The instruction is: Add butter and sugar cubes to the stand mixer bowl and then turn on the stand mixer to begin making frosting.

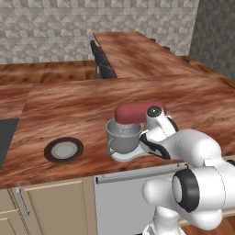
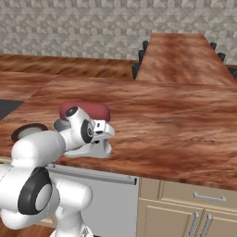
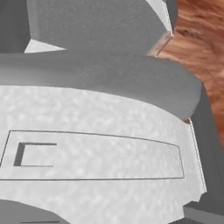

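The stand mixer [image 1: 133, 112] stands near the counter's front edge, with its dark red head over the grey stand mixer bowl [image 1: 123, 137]. In the right base view my gripper [image 2: 107, 134] is pressed close against the right side of the stand mixer [image 2: 88, 109], just under the head. The hand view is very close to the mixer's pale grey body [image 3: 100, 144], where a small recessed slot [image 3: 37, 154] sits inside an outlined panel. My fingertips are hidden, so I cannot tell how the jaws stand. The butter and the sugar cubes are out of view.
A dark round plate [image 1: 64, 150] with a grey centre lies on the wooden counter [image 1: 69, 110] left of the mixer. A dark cooktop [image 1: 5, 137] is at the far left edge. A peninsula counter [image 1: 133, 53] with dark stools runs off at the back.
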